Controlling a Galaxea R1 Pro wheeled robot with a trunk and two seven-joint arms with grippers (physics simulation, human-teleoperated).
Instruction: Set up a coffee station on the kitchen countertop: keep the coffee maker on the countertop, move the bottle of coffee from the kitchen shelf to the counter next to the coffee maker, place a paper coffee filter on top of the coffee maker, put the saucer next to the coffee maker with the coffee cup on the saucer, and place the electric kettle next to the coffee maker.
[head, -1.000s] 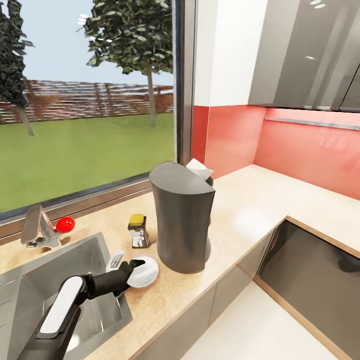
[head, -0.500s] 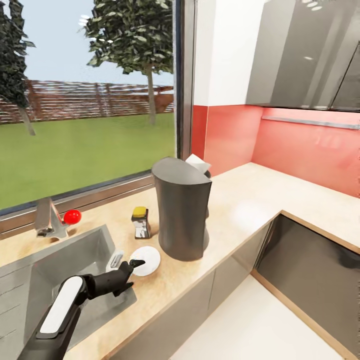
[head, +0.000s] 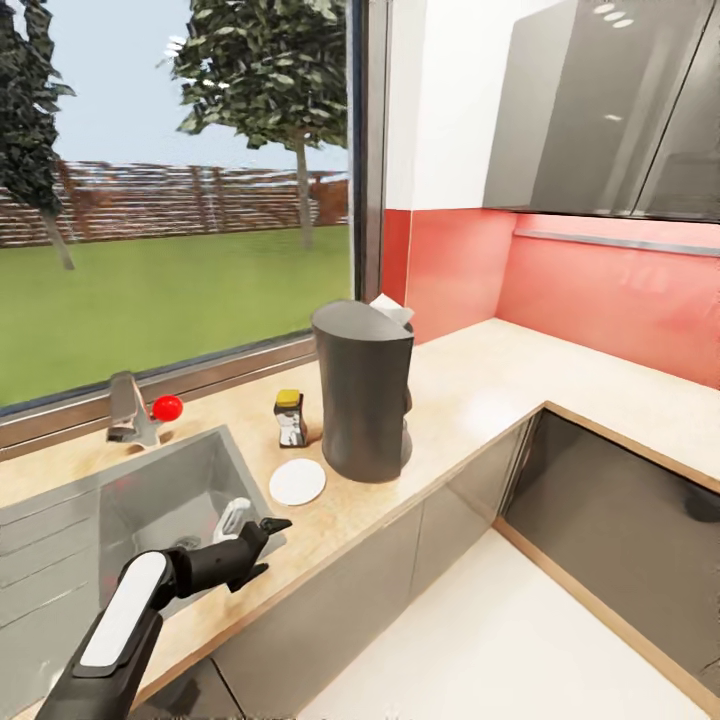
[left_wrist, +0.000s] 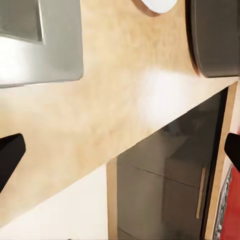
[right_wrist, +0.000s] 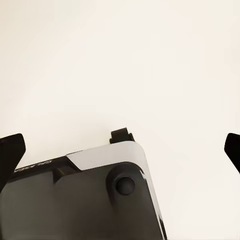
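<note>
Head view: saucer between sink and coffee maker, perhaps touching.

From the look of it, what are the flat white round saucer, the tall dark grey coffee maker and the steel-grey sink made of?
Flat white round saucer: looks like glazed ceramic, plain smooth white, though plastic is possible. Tall dark grey coffee maker: seemingly matte plastic, with an even dull sheen. Grey sink: apparently brushed stainless steel, with soft grey reflections.

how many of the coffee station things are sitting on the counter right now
4: the tall dark grey coffee maker, the whitish paper filter on its top, the small yellow-lidded coffee jar beside it, and the flat white saucer in front.
</note>
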